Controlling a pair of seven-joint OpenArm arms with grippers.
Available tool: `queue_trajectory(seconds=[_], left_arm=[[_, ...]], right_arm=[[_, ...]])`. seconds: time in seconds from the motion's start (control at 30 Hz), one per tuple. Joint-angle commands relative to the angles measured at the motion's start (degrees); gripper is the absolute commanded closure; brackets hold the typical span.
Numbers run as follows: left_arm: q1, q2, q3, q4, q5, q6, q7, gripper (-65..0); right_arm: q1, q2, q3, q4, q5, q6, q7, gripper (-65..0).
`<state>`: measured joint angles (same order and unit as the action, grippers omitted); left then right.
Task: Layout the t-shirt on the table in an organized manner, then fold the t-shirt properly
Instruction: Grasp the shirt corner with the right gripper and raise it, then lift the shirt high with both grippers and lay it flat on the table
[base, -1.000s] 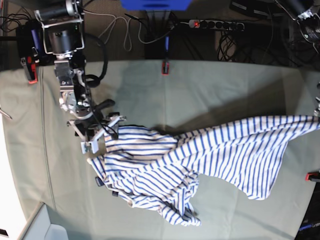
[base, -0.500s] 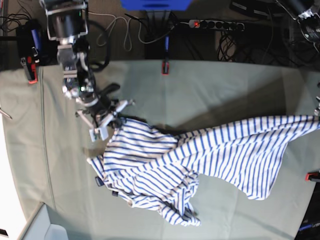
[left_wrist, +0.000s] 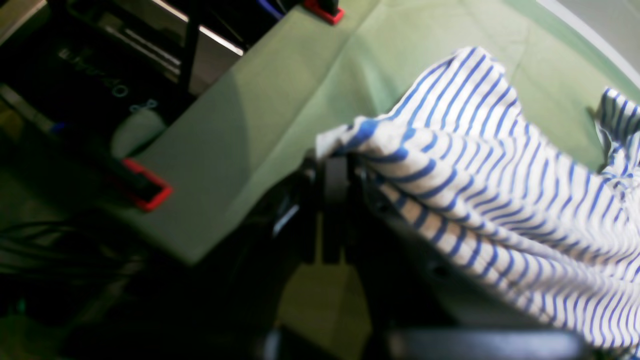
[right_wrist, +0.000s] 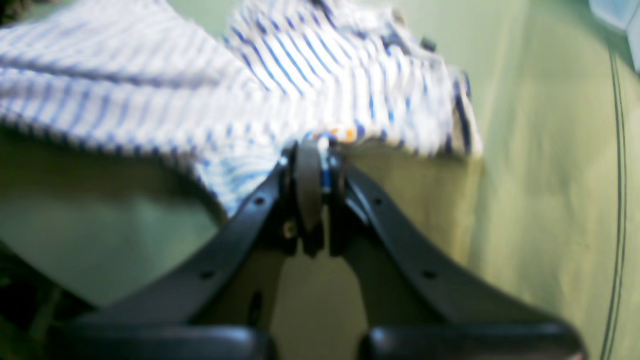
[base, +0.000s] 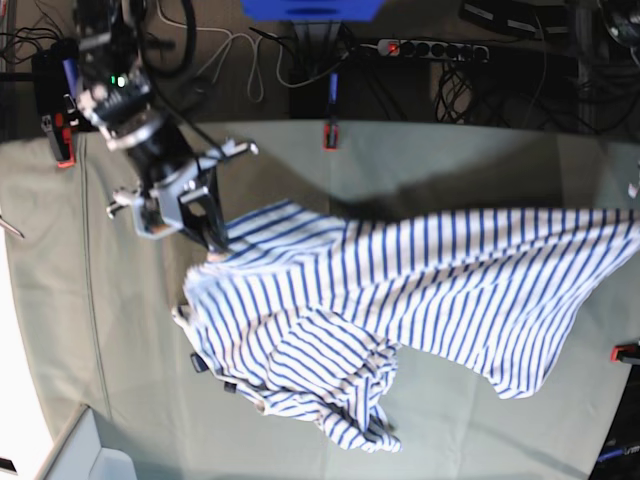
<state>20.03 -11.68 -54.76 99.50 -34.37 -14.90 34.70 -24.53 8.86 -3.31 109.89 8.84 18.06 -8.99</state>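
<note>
Both end effectors pinch the t-shirt (base: 400, 300) — right end effector (right_wrist: 315, 150), left end effector (left_wrist: 345, 160) — stretching it above the surface (base: 100, 330).

The left gripper (left_wrist: 332, 200) lay outside the base view. The t-shirt (base: 420, 300) ran past that view's right edge; the right-wrist view was blurred.

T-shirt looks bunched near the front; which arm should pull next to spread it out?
Probably the right. The right gripper pinches the t-shirt beside the crumpled heap; the left gripper holds the far, already stretched end by the table edge.
</note>
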Motion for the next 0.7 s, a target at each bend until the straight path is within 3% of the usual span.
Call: queue_trajectory(seconds=[0.0, 0.23, 0.37, 0.53, 0.67], left_arm=[[0.76, -0.93, -1.55, 2.25, -0.66, -0.09, -2.21, -0.2], [3.22, 3.46, -9.02, 11.66, -0.49, -0.09, -2.13, -0.2], [2.69, 2.85, -7.96, 12.54, -0.31, -0.09, -1.86, -0.2], [-1.00, -1.11, 0.48, 12.36, -0.14, -0.09, -1.77, -0.2], [-7.50, -6.65, 9.62, 9.81, 1.10, 0.17, -1.69, -0.2]], right_arm=[[-1.71, 0.15, 1.25, 1.63, 0.26, 0.09, 2.88, 0.0], [-11.29, 0.06, 5.20, 2.51, 0.26, 0.09, 16.86, 0.0], [-12.26, 0.32, 5.20, 2.51, 0.26, 0.09, 20.55, 0.0], [-6.02, 0.06, 5.03, 2.51, 0.26, 0.09, 18.71, 0.0], [5.50, 0.06, 5.11, 2.25, 0.26, 0.09, 6.93, 0.0]])
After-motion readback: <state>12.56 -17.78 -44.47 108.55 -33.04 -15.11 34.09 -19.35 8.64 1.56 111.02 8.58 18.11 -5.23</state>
